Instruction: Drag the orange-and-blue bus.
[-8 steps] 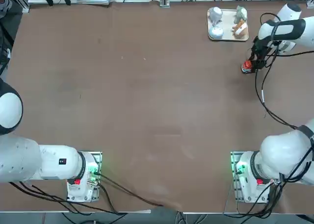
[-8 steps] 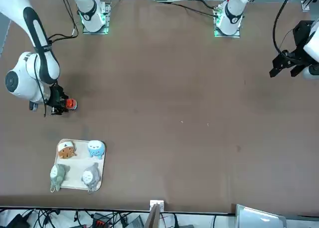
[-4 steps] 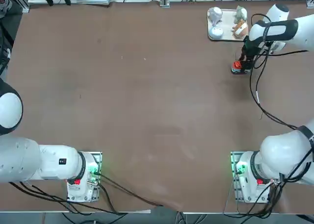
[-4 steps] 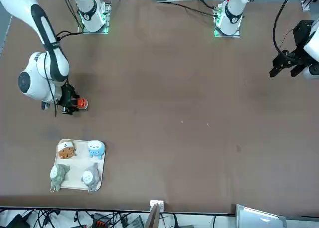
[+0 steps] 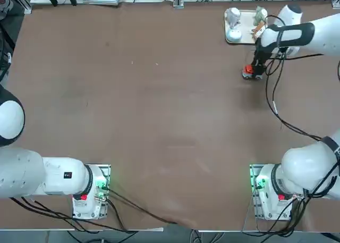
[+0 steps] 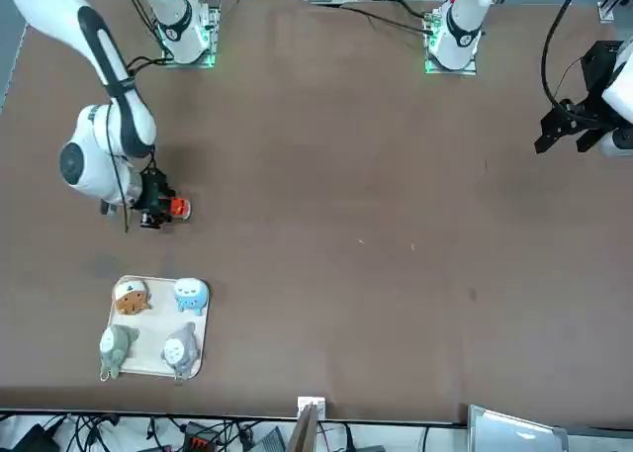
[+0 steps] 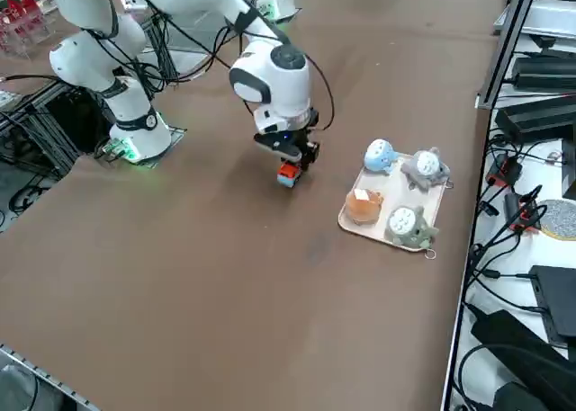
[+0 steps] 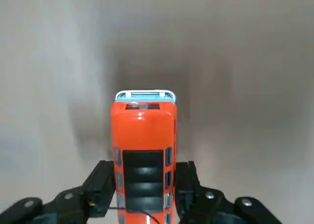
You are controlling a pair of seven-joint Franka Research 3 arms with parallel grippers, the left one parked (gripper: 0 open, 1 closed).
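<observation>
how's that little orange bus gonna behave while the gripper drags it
The bus looks like rigid, glossy plastic, so it probably won't squash. Its boxy body sits between both fingers of the right gripper, so tipping seems unlikely.

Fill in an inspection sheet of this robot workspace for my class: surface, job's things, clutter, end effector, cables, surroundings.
Surface: wide matte brown tabletop, a few tiny pale specks.
Job's things: small boxy red-orange toy bus with a light-blue front edge and dark windows, between the fingers.
Clutter: white rectangular tray with four small animal-like figurines, beside the right arm's working area.
End effector: black two-finger right end effector, closed on the bus's sides.
Cables: black cables looping along the right arm and across the table by the bases.
Surroundings: white side surface beyond the table edge, holding black boxes and tangled wires.
</observation>
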